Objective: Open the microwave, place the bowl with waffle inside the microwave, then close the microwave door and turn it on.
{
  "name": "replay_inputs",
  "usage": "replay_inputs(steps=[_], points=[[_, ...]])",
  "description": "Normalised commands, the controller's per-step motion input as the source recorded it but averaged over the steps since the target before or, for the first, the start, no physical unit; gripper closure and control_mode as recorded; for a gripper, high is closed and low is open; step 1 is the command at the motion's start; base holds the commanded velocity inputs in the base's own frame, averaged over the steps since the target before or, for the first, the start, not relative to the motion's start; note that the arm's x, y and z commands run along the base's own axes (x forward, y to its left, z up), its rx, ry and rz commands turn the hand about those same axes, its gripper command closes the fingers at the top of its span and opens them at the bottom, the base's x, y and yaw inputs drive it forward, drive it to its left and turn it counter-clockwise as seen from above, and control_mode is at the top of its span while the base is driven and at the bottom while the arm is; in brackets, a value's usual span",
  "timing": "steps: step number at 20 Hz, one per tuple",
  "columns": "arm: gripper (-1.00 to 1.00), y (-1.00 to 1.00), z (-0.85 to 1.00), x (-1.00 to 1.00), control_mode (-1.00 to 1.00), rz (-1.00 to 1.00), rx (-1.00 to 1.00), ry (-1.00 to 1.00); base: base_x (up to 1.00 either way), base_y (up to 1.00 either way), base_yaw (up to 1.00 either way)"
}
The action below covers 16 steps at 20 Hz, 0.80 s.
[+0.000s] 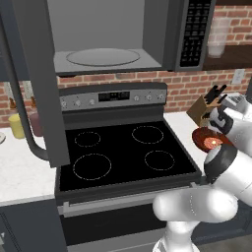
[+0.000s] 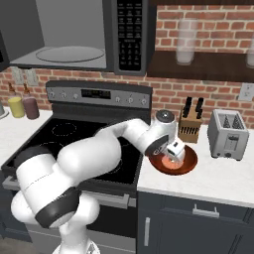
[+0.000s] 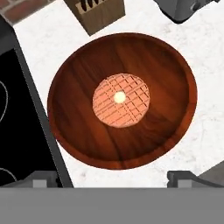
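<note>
- The microwave (image 1: 113, 37) fills the top of the left base view, its light grey cavity open to sight, with only a glass turntable (image 1: 102, 56) on the floor of it; the black keypad strip runs down its right side.
- The microwave door (image 1: 34, 83) stands swung wide open at the left edge of that view, its curved dark handle bowing toward the lower left; the top of the door is cut off by the frame.
- The stove (image 1: 123, 152) sits below in the middle of the left base view, its black top bare.
- The white counter (image 2: 218, 173) lies at the right of the right base view, carrying a toaster (image 2: 227, 134) and a knife block (image 2: 190, 124) behind the bowl.
- The bowl (image 3: 122, 100), glossy reddish brown, rests on the counter just right of the stove edge; in the hand view it fills the centre of the frame, while in the left base view the arm hides part of it.
- The waffle (image 3: 121, 99) lies flat in the middle of the bowl, with a small pale dot at its centre.
- The gripper (image 3: 113, 179) hangs above the bowl with its jaws spread wide and nothing between them; only the fingertips (image 3: 41, 179) peek up at the bottom of the hand view, one each side of the bowl's near rim.
- Two small jars (image 1: 22, 124) stand at the far left of the left base view, partly behind the door, too blurred to tell their contents.
</note>
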Motion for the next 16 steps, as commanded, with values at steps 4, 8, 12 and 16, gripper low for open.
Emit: replay_inputs(steps=[4,8,12,16], points=[[-1.00,-0.89,-0.68,0.10,-1.00,-0.44,0.30,0.25,0.00,0.00,0.00],[-1.00,-0.63,-0.79,0.27,-1.00,-0.19,0.47,0.01,0.00,0.00,0.00],[-1.00,-0.47,-0.72,0.38,-1.00,-0.09,0.40,0.00,0.00,0.00,0.00],[-1.00,-0.23,-0.46,0.45,-1.00,-0.04,0.21,-0.04,0.00,0.00,0.00]])
